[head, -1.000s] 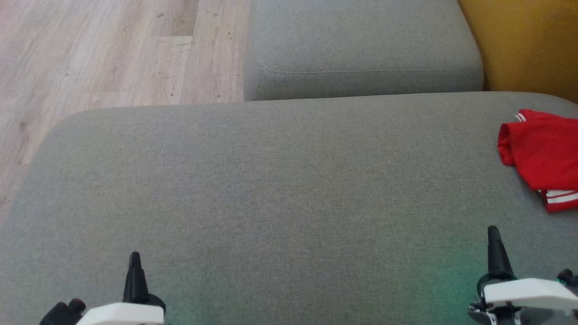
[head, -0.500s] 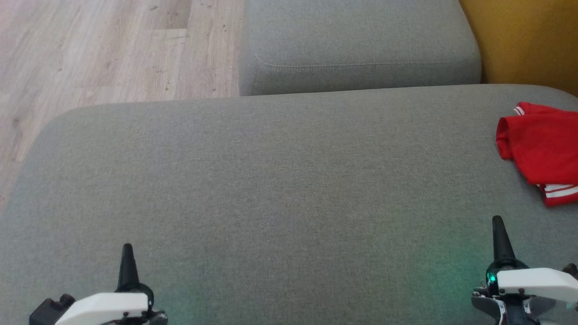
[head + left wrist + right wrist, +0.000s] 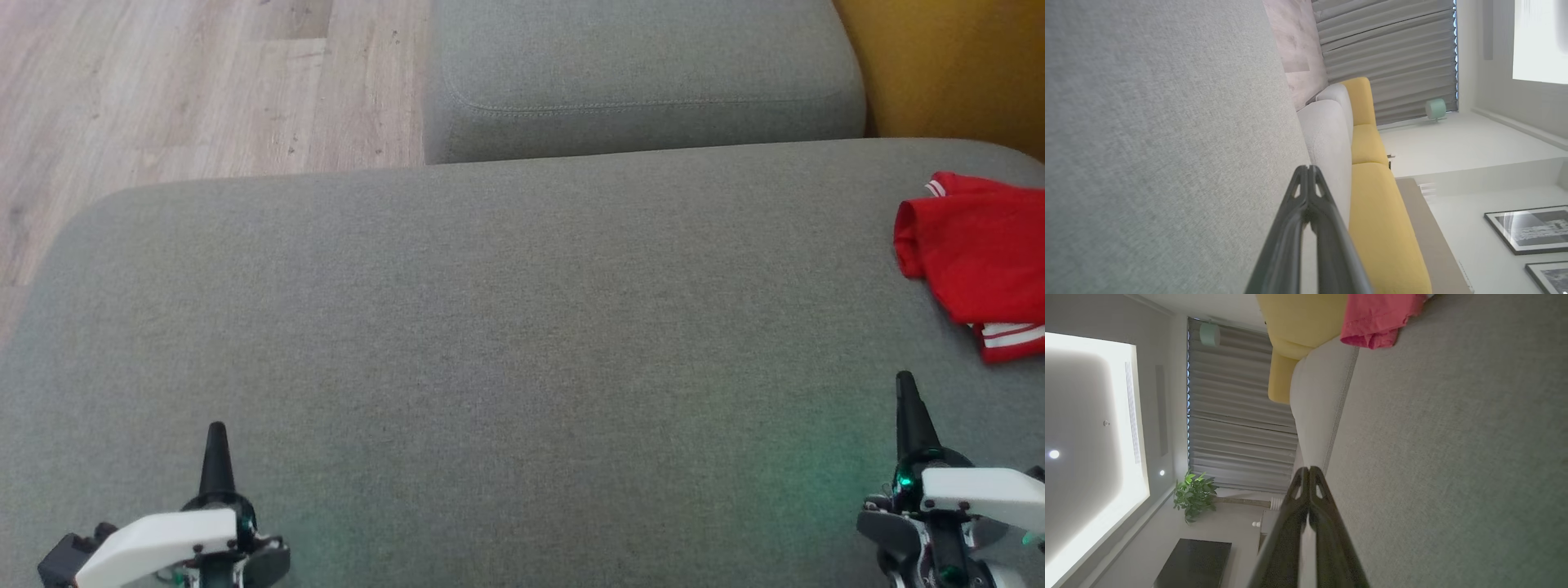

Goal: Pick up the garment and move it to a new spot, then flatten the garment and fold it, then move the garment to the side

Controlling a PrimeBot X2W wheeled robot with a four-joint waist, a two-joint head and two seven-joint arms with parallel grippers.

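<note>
Folded red white-striped fabric garment (image 3: 976, 261), 3 o'clock on grey sofa cushion (image 3: 490, 327): likely soft, light; pinch nearest fold; left pincer (image 3: 216, 431), right pincer (image 3: 904, 384) closed, empty

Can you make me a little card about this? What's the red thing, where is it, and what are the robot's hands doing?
thing: red garment, white stripes, folded
place: right end of the grey cushion
left gripper: shut, empty, far from the garment
right gripper: shut, empty, nearer the garment, not touching
floor: pale wood, beyond the cushion
task: garment not yet picked up
</note>
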